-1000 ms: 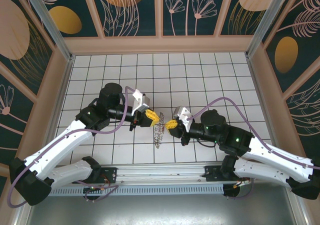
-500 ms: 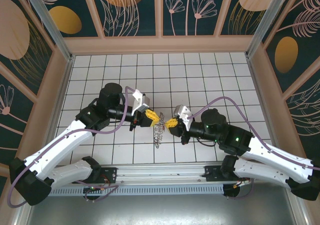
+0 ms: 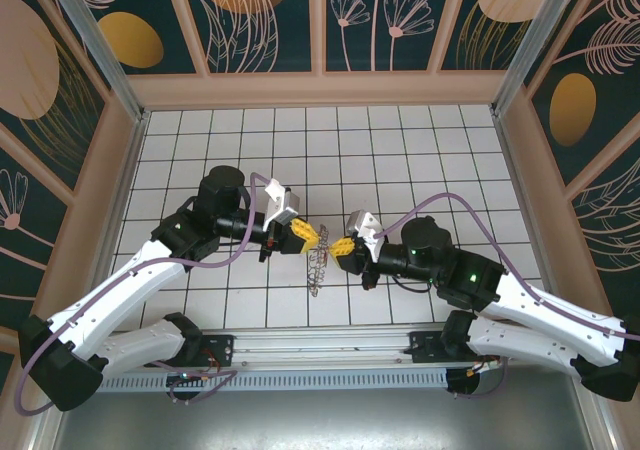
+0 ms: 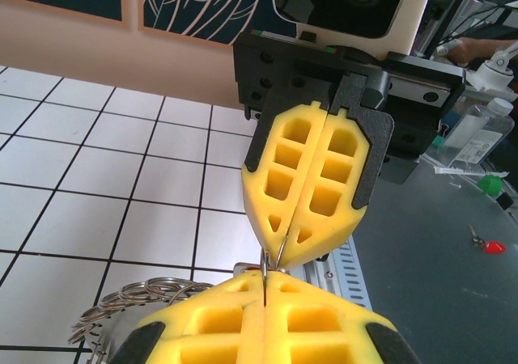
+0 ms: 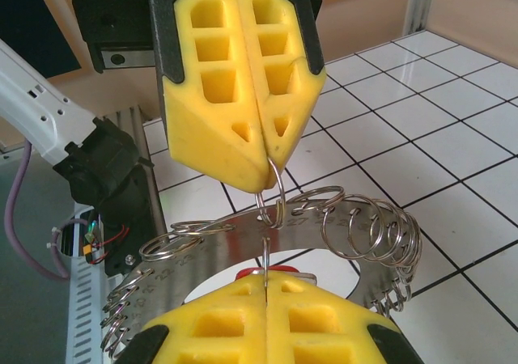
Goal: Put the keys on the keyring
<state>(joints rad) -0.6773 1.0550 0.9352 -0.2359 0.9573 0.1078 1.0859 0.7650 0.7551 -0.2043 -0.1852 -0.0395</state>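
- keyring point(image 3: 318, 265) is up off the table point(image 3: 400, 150), hanging between the two hands near the table's front middle.
- left hand point(image 3: 308, 237) is closed, pinching one small wire loop point(image 5: 273, 196) of the keyring's fringe.
- right hand point(image 3: 343, 247) is closed too, on a thin metal sliver that runs up to that same loop. It looks like keyring wire, but I can't rule out a key blade.
- Progress, my read: the ring is lifted and held two-handed, likely to pry a loop open. No key is visibly threaded on, so all the threading is left.
- keys point(image 4: 490, 246): a small red piece with a pale metal bit lies on the grey surface point(image 4: 421, 243) past the rail point(image 4: 348, 271). It is well apart from the ring and not held.
- Right wrist view adds the keyring's flat numbered band point(image 5: 210, 247) with many loops along it. It also shows a red patch point(image 5: 275, 268) under the band, just behind the right hand's fingertips. That could be another key tag, but it's too hidden to tell.
- Left wrist view adds the off-table red piece. The ring appears there as a cluster of loops at bottom left.
- Top view gives the arm layout and the ring hanging free, but it's too small for pinch detail.
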